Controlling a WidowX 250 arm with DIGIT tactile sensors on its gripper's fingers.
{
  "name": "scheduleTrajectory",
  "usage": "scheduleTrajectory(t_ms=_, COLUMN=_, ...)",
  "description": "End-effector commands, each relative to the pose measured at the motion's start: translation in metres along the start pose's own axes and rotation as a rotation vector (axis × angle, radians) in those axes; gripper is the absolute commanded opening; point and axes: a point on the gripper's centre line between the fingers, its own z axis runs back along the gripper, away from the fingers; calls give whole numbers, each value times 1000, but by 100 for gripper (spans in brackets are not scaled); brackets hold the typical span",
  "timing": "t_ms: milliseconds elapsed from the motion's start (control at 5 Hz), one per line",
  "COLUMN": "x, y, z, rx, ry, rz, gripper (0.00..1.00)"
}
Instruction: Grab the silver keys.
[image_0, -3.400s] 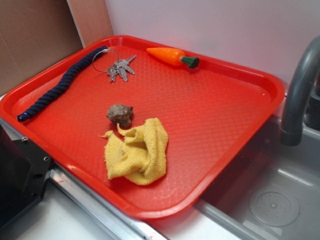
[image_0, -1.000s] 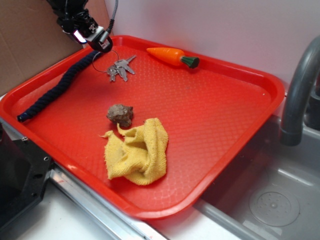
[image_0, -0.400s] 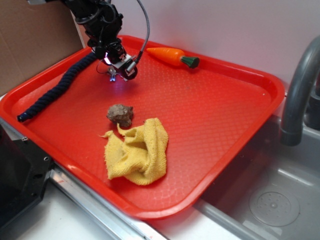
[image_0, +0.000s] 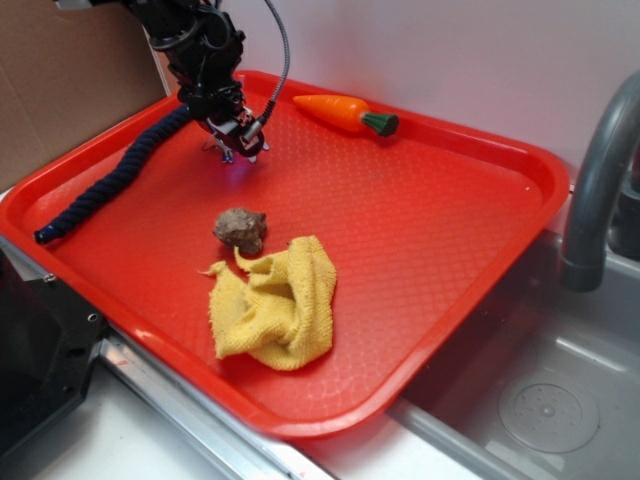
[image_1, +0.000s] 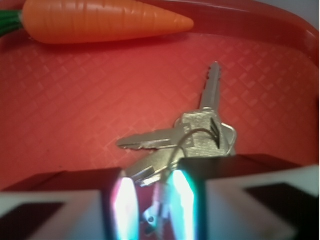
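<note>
The gripper (image_0: 232, 143) hangs low over the far left part of a red tray (image_0: 430, 240), its jaws a narrow gap apart and straddling the near end of the keys (image_1: 192, 135). In the wrist view two glowing pads (image_1: 125, 205) stand either side of part of the bunch and its wire ring; whether they press on the metal cannot be told. The rest of the keys fan out on the tray just beyond the jaws, one blade pointing away, another off to the left in that view. From outside, the keys are almost wholly hidden under the gripper.

Farther beyond the jaws in the wrist view, near the tray's rim, lies a carrot (image_1: 100, 21), apart from the keys. In the exterior view a navy rope (image_0: 115, 178) runs away from the gripper toward the tray's left edge. A brown stone (image_0: 240, 229) sits well apart, on the near side, touching a crumpled yellow cloth (image_0: 275, 305). A grey tap (image_0: 597, 190) stands beside the tray.
</note>
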Motion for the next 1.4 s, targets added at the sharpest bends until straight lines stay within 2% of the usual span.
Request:
scheduleTrajectory(t_ms=0, x=12, y=6, z=13, rx=22, ry=-24, rz=20, gripper=0)
scheduleTrajectory(t_ms=200, x=9, y=-6, z=64, rx=60, ry=-25, rz=115, gripper=0)
scheduleTrajectory(t_ms=400, x=6, y=-38, z=117, rx=27, ry=0, rz=181, gripper=0)
scheduleTrajectory(t_ms=600, x=13, y=-64, z=171, rx=-55, ry=21, rz=244, gripper=0)
scheduleTrajectory(t_ms=800, x=26, y=-75, z=216, rx=-118, ry=104, rz=279, gripper=0)
scheduleTrajectory(t_ms=1000, x=27, y=-74, z=214, rx=-117, ry=134, rz=319, gripper=0)
scheduleTrajectory(t_ms=1200, x=29, y=-72, z=205, rx=-91, ry=153, rz=330, gripper=0)
